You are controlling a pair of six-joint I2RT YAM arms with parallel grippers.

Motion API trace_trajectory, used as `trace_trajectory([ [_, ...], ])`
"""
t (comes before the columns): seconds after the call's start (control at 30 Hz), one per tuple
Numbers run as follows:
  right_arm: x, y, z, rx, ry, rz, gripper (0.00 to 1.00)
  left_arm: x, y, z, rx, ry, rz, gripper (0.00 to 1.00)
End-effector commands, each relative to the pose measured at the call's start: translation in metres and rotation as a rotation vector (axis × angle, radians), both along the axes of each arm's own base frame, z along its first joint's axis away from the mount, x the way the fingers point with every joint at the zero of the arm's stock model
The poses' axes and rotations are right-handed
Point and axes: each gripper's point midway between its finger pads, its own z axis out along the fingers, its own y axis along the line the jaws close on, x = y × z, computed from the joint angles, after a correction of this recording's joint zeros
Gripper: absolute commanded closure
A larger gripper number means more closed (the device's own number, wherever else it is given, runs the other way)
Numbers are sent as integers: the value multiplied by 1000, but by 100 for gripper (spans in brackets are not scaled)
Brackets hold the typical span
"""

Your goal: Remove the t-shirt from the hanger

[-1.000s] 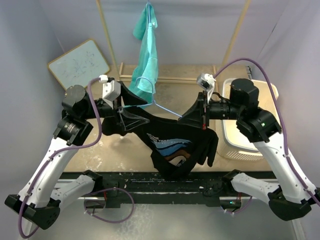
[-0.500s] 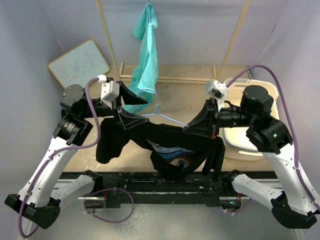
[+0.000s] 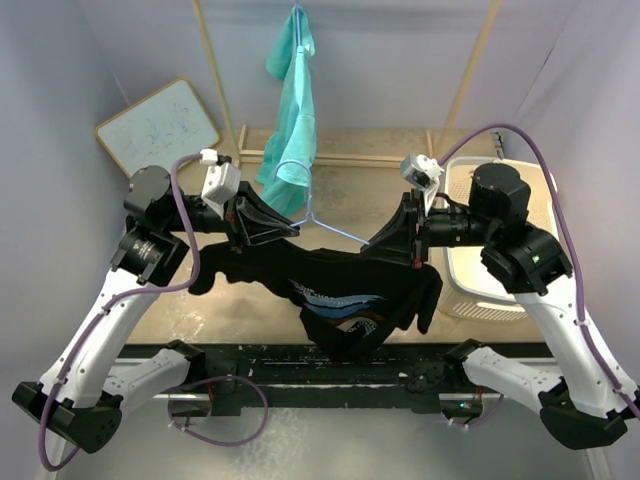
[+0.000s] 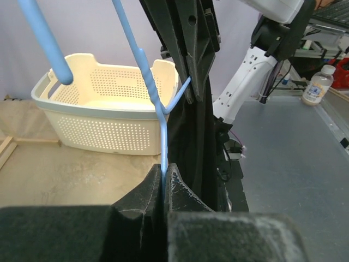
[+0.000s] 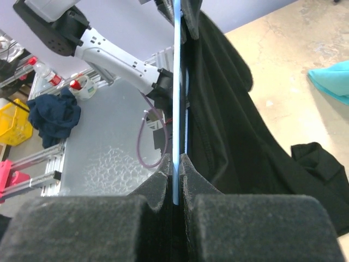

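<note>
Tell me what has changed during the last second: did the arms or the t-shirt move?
The right gripper swung out toward the cream perforated plastic basket, then came back inward. The left side of the black printed t-shirt sagged, then was drawn up again. The right gripper stayed shut on the light blue wire hanger; the left gripper closed on it but otherwise barely moved. The teal cloth stayed still.

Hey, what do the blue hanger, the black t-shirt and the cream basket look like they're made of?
The hanger looks like thin wire under a smooth, glossy blue coating, twisted near the neck; it may be solid plastic. The t-shirt is soft, matte knit fabric, likely cotton: it drapes in folds and carries a print. The basket looks like moulded plastic with a slight sheen and rows of small holes in its walls.
</note>
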Motion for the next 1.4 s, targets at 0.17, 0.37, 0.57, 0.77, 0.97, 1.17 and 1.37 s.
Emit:
trace_trajectory([
  [0.17,40,-26,2,-78,-99,-325,41,13,25,6,45,-112,287,100],
  [0.37,53,-58,-20,-158,-144,-519,38,12,56,20,35,-190,496,100],
  [0.57,54,-61,-46,-213,-157,-513,38,-12,65,28,17,-204,485,100],
  [0.77,55,-57,-36,-167,-215,-495,37,-35,63,25,28,-187,400,100],
  [0.97,48,-49,-25,-127,-255,-429,37,-50,66,35,9,-212,372,100],
  [1.17,34,-36,-33,-124,-230,-299,39,-48,67,45,-9,-231,391,100],
  [1.37,16,-29,-41,-103,-214,-191,56,-46,65,54,-25,-244,382,100],
])
